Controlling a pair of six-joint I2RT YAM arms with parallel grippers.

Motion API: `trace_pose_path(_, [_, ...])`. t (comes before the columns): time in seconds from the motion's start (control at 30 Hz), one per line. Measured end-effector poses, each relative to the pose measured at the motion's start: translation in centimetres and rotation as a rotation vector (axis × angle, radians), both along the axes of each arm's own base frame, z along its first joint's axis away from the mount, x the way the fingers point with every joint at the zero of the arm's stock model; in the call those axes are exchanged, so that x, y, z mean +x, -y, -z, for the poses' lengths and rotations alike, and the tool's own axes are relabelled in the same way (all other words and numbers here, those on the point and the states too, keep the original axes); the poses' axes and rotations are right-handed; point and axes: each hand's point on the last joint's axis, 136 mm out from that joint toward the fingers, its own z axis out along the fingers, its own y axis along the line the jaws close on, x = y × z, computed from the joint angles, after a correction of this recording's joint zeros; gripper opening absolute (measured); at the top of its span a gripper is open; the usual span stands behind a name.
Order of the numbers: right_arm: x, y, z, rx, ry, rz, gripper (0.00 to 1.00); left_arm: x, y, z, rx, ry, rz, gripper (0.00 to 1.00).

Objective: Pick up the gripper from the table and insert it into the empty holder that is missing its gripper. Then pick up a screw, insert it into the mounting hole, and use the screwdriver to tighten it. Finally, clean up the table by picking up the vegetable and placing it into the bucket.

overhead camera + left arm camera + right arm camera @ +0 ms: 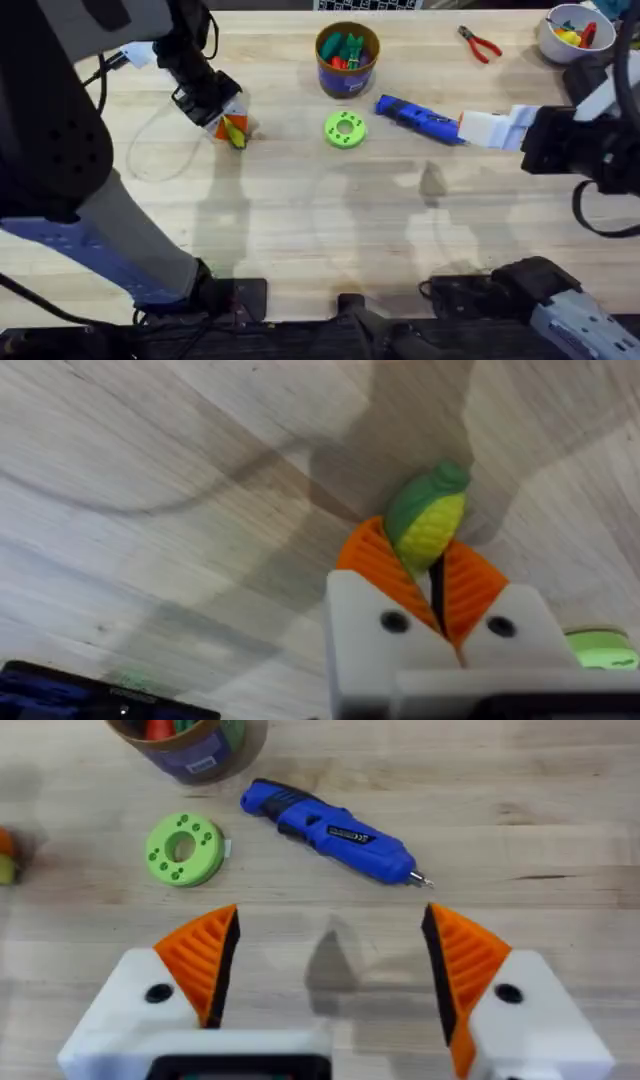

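From above we find the left gripper [232, 128] low over the left part of the wooden table [300, 230], its orange pads pinched on the vegetable [236, 132], a small yellow piece with a green end. The left wrist view shows this closely: the vegetable [428, 520] sticks out beyond the fingertips [375, 565], clamped between the two ribbed pads, with the tabletop just past it. The bucket [347, 58] stands further back near the middle, well apart from the held vegetable, already carrying green and orange toy pieces. Between the two arms lies a flat green disc [345, 130], just in front of the bucket, and right of it the blue screwdriver [418, 117] rests on its side, its metal tip towards the right gripper [492, 129]. That gripper hangs with its pads spread wide and nothing between them; its wrist view looks over the screwdriver [330, 830], the disc [184, 848] and the bucket's base [190, 745]. Red-handled pliers [480, 43] and a white bowl [572, 35] of toys sit at the far right.
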Motion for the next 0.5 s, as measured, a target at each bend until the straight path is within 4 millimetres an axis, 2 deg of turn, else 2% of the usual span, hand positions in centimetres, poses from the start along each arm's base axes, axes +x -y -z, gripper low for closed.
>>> trace_pose_path(0.13, [0.0,0.0,0.0,0.000,-0.001,0.000,0.993,0.8,0.2,-0.8,-0.015,0.019,0.033,0.036])
trace_pose_path(0.23, [0.0,0.0,0.0,0.000,-0.001,0.000,0.993,3.8,0.7,-3.2,-0.040,0.115,0.101,0.036])
trace_pose_path(0.3, [0.0,0.0,0.0,0.000,0.000,0.000,0.994,6.1,1.0,-5.8,-0.055,0.201,0.154,0.036])
trace_pose_path(0.4, [0.0,0.0,0.0,0.000,0.000,0.000,0.994,9.3,1.7,-10.6,-0.065,0.352,0.259,0.036])
trace_pose_path(0.5, [0.0,0.0,0.0,0.000,0.000,0.000,0.994,11.6,2.8,-15.4,-0.060,0.500,0.393,0.036])
